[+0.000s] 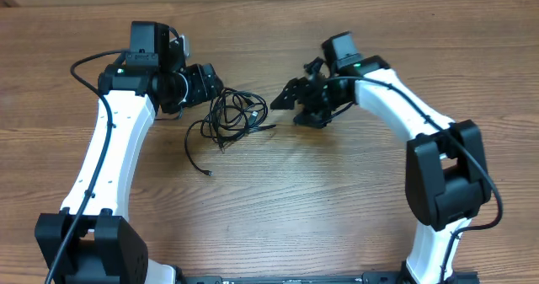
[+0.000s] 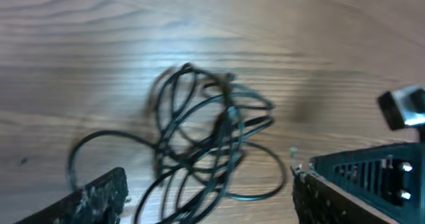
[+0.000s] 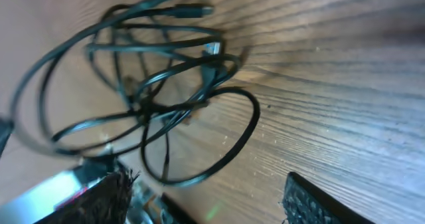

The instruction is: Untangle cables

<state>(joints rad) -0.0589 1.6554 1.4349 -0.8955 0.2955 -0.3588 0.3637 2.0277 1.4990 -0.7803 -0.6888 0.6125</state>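
The wooden desk [image 1: 337, 191] is carrying everything you are working with. Your left arm [image 1: 109, 149] is reaching in from the left of the cables [image 1: 234, 115], and your right arm [image 1: 404, 115] from their right. The left gripper [image 1: 206, 86] is hanging just beside the cables' upper-left edge, spread wide and gripping nothing. The right gripper [image 1: 288, 96] is hovering near their right edge, likewise spread and empty. The cables are lying in a loose black tangle of overlapping loops between both grippers, with one strand [image 1: 195, 153] trailing below them to a small plug [image 1: 208, 174].
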